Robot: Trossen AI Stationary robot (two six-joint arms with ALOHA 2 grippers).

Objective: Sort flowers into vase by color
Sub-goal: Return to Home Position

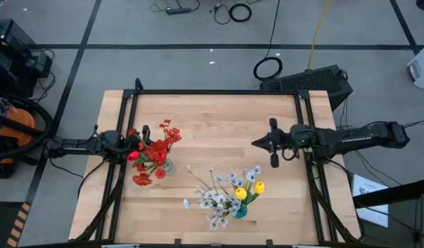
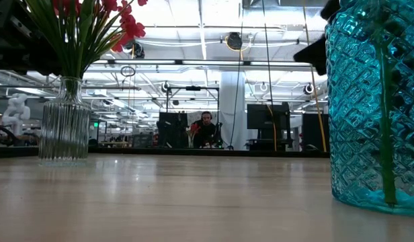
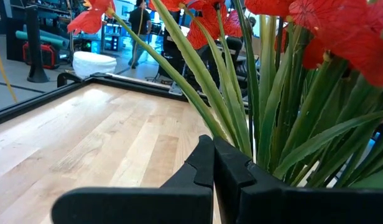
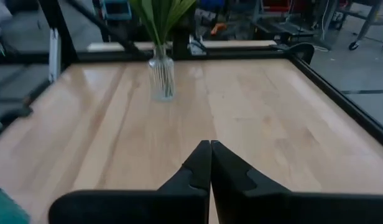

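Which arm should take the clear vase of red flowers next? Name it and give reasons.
Probably left. The left gripper, shut, sits right beside the red flowers in the clear vase. The right gripper, also shut, hangs farther off, nearer the blue vase.

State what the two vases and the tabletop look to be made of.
Clear vase: likely glass, glossy and vertically ribbed; the green stems show through its neck. Blue vase: seemingly tinted glass, possibly clear plastic, see-through with diamond-cut facets. Tabletop: light wood, plank grain visible from above, with a satin sheen that catches the room lights.
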